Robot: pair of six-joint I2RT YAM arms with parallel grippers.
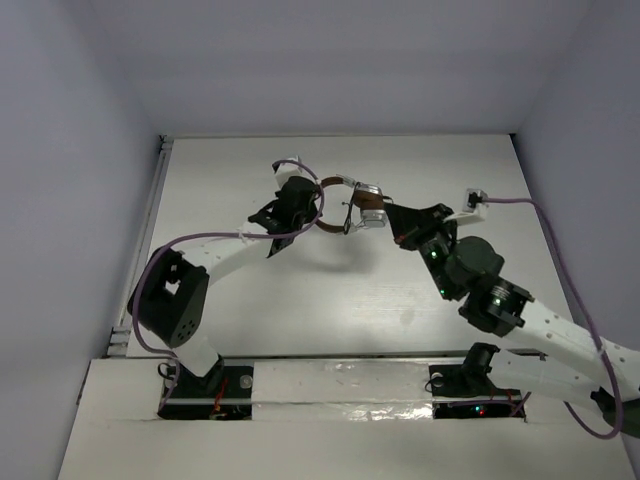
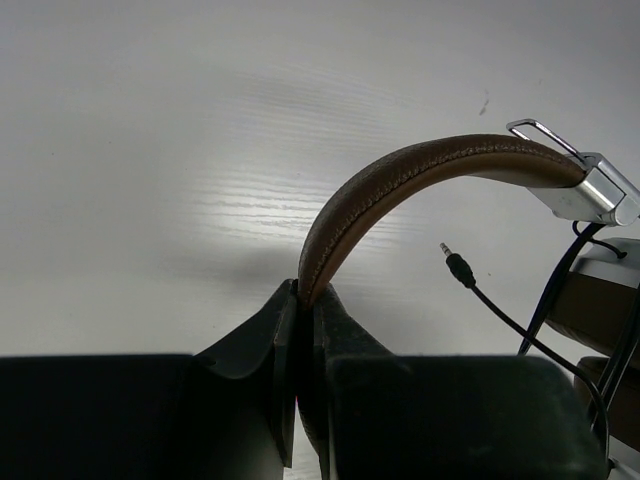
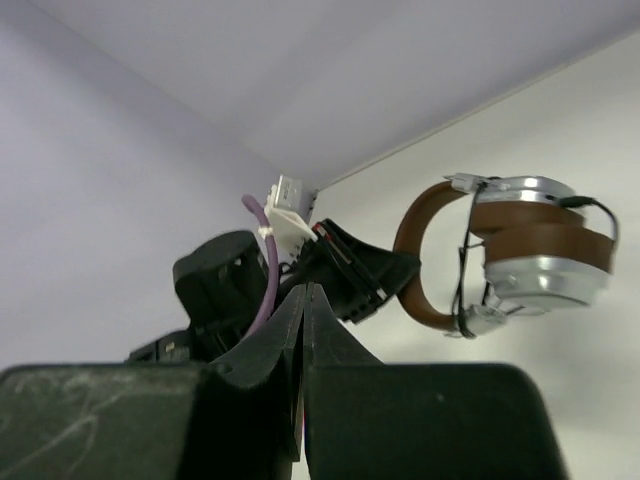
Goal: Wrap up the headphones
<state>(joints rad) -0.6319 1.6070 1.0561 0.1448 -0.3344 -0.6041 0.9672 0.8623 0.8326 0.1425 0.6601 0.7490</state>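
The headphones (image 1: 366, 206) hang in the air above the table, with a brown headband (image 2: 400, 175) and silver-and-brown earcups (image 3: 535, 250) folded together. My left gripper (image 1: 318, 208) is shut on the headband, seen close up in the left wrist view (image 2: 305, 293). The thin dark cord (image 3: 464, 250) runs around the earcups, and its plug (image 2: 458, 268) dangles free. My right gripper (image 1: 395, 210) is shut, just right of the earcups; nothing shows between its jaws (image 3: 303, 290).
The white table (image 1: 330, 300) is boxed in by pale walls at the back and sides. Purple arm cables (image 1: 540, 215) loop over the right side and along the left arm (image 1: 210, 240). The left gripper's body (image 3: 350, 268) sits straight ahead of my right fingers.
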